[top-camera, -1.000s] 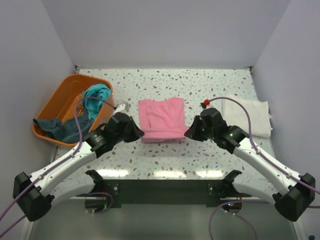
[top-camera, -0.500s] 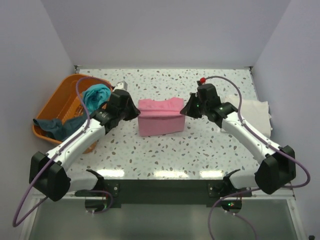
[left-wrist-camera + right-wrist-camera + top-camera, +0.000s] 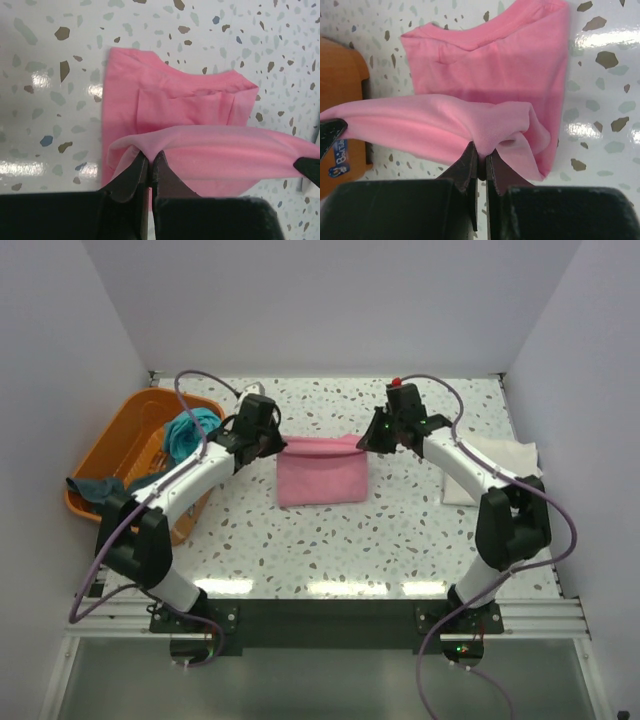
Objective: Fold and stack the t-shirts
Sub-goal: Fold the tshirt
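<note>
The pink t-shirt [image 3: 320,470] lies half folded at the table's middle. My left gripper [image 3: 278,443] is shut on its left far corner, and my right gripper [image 3: 366,440] is shut on its right far corner. Both hold the folded-over edge taut above the lower layer, as the left wrist view [image 3: 200,150] and right wrist view [image 3: 470,125] show. The cream-white t-shirt [image 3: 500,465] lies folded at the right. The teal t-shirt [image 3: 188,432] and the dark slate-blue t-shirt [image 3: 105,490] hang in and over the basket.
The orange plastic basket [image 3: 120,445] stands at the left of the speckled table [image 3: 330,540]; its corner shows in the right wrist view [image 3: 340,75]. White walls close off the back and sides.
Both grippers have carried the shirt's near edge towards the back of the table, folding the pink shirt over itself. Both arms now reach far out.
</note>
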You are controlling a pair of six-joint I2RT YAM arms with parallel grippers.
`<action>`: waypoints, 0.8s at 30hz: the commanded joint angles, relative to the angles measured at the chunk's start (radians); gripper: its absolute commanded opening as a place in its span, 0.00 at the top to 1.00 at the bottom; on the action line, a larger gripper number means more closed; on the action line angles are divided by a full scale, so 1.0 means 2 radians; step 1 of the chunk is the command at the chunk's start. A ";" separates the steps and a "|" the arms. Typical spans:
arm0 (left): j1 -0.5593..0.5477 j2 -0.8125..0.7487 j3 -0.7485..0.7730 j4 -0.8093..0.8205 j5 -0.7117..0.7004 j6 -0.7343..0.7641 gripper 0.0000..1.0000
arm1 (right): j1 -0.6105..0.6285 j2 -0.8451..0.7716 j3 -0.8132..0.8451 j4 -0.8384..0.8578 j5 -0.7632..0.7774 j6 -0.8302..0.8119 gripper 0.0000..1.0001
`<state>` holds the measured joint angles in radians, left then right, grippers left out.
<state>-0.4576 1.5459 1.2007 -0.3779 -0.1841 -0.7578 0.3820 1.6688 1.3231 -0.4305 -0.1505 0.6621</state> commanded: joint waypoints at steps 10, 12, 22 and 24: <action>0.035 0.168 0.121 0.029 -0.023 0.009 0.86 | -0.022 0.135 0.096 0.032 0.005 0.004 0.98; 0.039 0.191 0.146 0.026 -0.018 0.012 0.78 | -0.025 0.150 0.119 0.027 0.014 0.005 0.65; 0.042 0.116 0.129 0.019 0.005 0.041 0.00 | -0.022 0.071 0.050 0.070 0.025 -0.036 0.02; 0.042 0.071 0.074 0.021 0.019 0.038 0.00 | -0.021 0.048 0.023 0.060 0.034 -0.056 0.01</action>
<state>-0.3779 1.8442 1.4418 -0.3599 -0.1787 -0.7090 0.3393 1.8694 1.4216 -0.3470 -0.0959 0.6193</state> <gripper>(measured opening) 0.997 0.985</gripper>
